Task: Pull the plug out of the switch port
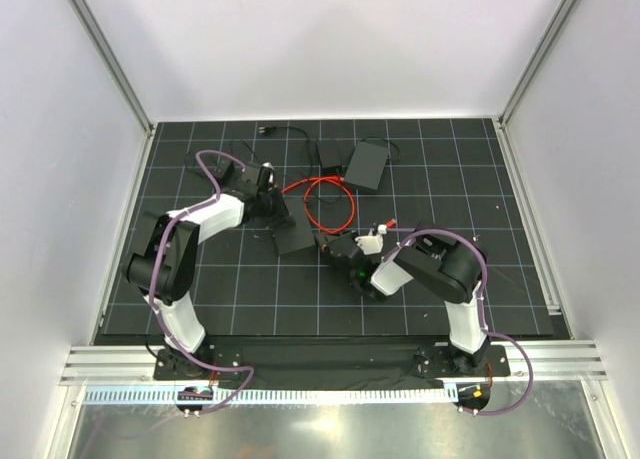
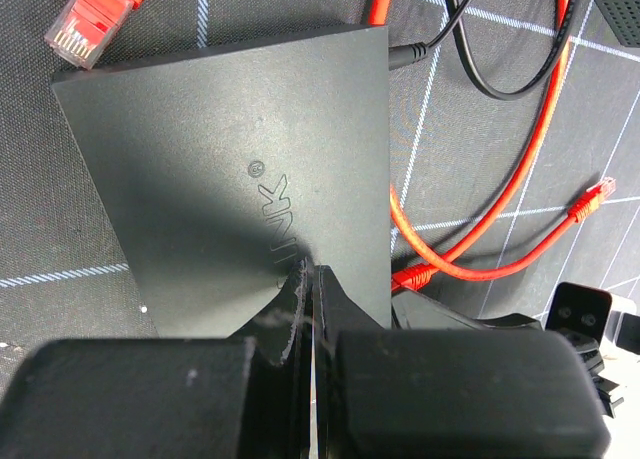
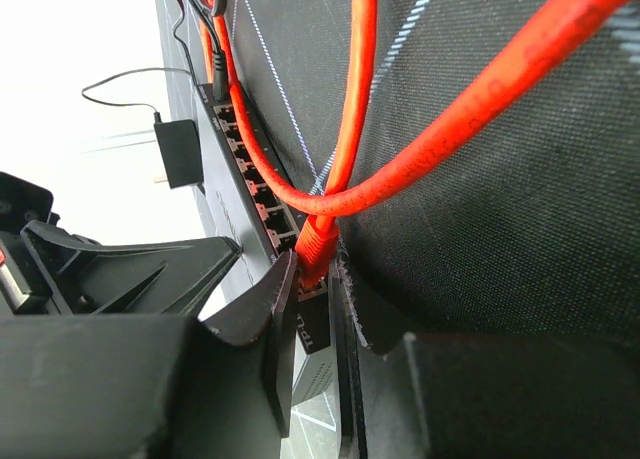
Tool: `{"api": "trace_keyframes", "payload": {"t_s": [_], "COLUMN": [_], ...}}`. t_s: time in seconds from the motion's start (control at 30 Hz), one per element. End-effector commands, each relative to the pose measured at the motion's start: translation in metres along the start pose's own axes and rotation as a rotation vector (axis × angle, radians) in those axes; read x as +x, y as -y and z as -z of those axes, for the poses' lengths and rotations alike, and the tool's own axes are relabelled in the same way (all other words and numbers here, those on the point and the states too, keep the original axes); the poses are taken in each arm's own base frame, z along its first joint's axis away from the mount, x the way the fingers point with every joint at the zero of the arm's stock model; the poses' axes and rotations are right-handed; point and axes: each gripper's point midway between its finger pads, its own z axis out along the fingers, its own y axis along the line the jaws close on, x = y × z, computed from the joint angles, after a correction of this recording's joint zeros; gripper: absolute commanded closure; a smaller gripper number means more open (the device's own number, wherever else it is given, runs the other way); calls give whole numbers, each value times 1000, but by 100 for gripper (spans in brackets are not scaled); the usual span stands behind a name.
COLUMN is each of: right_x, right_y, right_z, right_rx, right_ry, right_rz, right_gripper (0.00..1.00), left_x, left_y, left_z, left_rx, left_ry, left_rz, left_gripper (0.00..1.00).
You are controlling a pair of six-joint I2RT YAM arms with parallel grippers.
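A matte black plastic network switch (image 1: 293,239) lies flat just left of the centre of the black gridded fabric mat (image 1: 450,179), its smooth lid carrying an embossed logo. Its row of square ports faces the worktop's right edge.

The red moulded plug (image 3: 318,244) sits in the end port nearest the near edge. Its long axis runs roughly left to right, with the nose buried in the switch towards the left edge and the ribbed boot towards the right. From it the glossy round red cable (image 1: 330,204) curls away in a loop towards the far edge.

The right claw (image 3: 318,279) is narrowed around the plug, a dark wedge-shaped finger (image 3: 255,309) on each side touching it. The left claw (image 2: 310,279) is closed with nothing between its fingers, its tips resting on the switch lid.

A loose red connector with a clear tip (image 2: 92,19) lies on the mat beside the switch. A thin black power lead (image 2: 500,69) enters the port face at its far end. A second flat black box (image 1: 367,164) sits nearer the far edge.
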Motion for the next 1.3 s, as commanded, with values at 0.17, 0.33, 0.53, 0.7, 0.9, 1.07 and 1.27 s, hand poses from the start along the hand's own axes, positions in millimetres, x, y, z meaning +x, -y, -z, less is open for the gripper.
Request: {"api": "trace_keyframes", "payload": {"t_s": [0.17,0.33,0.53,0.7,0.9,1.07,1.27], "right_x": [-33,-29,-45,-49,-50,-53,-65], "right_y": [36,32,28,20,5,0,-32], "right_z": [3,1,10,28,61,90,117], "right_rx": [84,116,89,65,6,-20,-87], "right_ry": [93,76,103,45,-40,-112,-108], "right_rz": [41,104,129,269,462,623,715], "right_gripper": [99,99,99,99,99,99,99], "left_x": [57,60,59,57,47,43,40], "left_y": [-52,-53,-50,-44,-31,-19,-4], "left_z": [-14,-20,-16,-11,5,20,38], "left_rx": [-190,-193,-172,-136,-60,-8,73], "left_ry": [-208,-232,-212,-191,-73,19,110], "left_rz": [11,5,0,-13,-32,-67,-113], "left_gripper": [100,100,100,100,98,87,66]}}
